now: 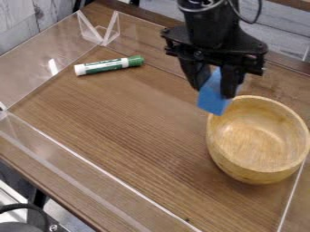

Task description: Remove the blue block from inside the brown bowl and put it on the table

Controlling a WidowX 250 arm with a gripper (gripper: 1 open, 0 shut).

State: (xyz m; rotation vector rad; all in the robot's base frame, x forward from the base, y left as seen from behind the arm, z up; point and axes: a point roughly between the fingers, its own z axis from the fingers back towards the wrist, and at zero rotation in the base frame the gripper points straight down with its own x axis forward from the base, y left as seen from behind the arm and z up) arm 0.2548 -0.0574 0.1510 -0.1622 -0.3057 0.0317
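Note:
The blue block (pixel 213 96) hangs in the air just left of the brown bowl (pixel 256 139), above the table (pixel 121 118). My gripper (pixel 215 80) is shut on the blue block's upper end, with the black fingers (pixel 195 71) pointing down on either side of it. The block's lower corner reaches down about level with the bowl's left rim. The bowl sits at the right of the table, and nothing shows inside it.
A green-and-white marker (pixel 108 65) lies at the back left of the table. Low clear acrylic walls (pixel 49 68) edge the tabletop, with a folded clear piece (pixel 97 29) at the back.

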